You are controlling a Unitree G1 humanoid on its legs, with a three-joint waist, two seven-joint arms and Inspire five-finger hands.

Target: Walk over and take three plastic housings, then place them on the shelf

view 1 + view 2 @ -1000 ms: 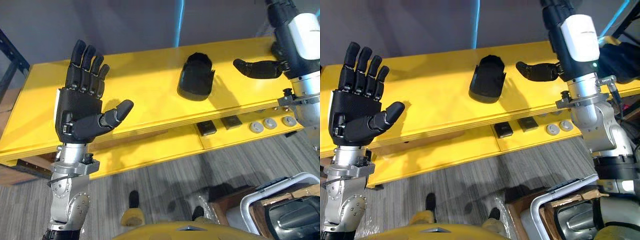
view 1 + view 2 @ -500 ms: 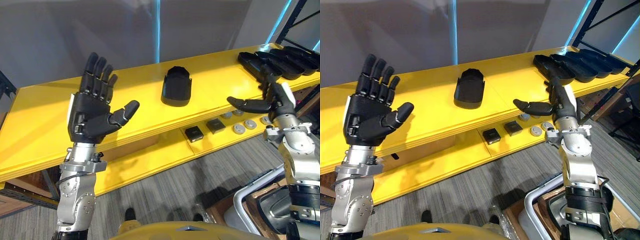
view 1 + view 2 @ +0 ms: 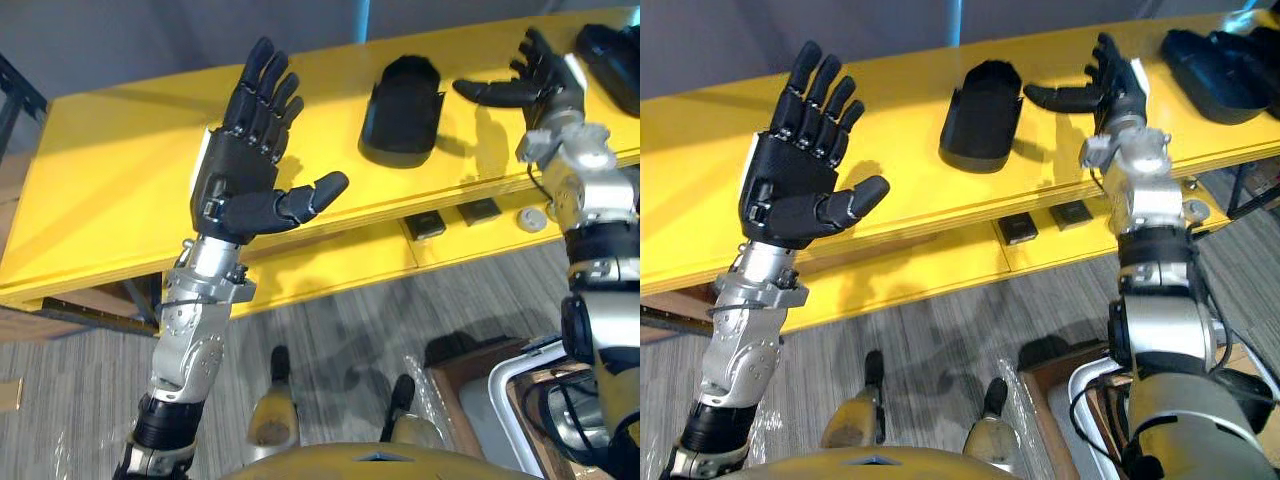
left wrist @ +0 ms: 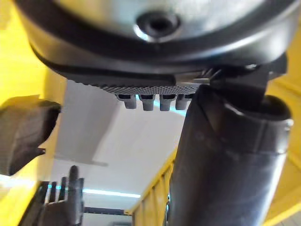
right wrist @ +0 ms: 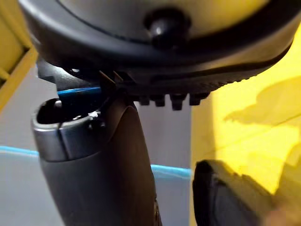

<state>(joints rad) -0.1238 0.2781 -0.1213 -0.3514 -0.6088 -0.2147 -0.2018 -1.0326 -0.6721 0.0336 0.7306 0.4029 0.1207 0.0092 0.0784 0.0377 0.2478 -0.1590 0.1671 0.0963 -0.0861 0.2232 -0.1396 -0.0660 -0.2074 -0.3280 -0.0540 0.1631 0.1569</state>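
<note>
At left, left hand (image 3: pixel 240 180) hovered splayed, empty, above yellow shelf (image 3: pixel 110 190). One plastic housing (image 3: pixel 402 110) lay on that shelf, centre. Right hand (image 3: pixel 525 88) had come up from the front edge to just beside it, fingers straight, holding nothing: next grasp looked likely. More housings (image 3: pixel 1205 60) at right were cut off, count unclear.

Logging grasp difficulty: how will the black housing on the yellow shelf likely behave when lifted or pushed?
The black housing holds a moulded shell shape, so probably stiff. It looks hollow, so likely light for its size. It lies flat on the yellow shelf, so a push should slide it, not roll it.
</note>
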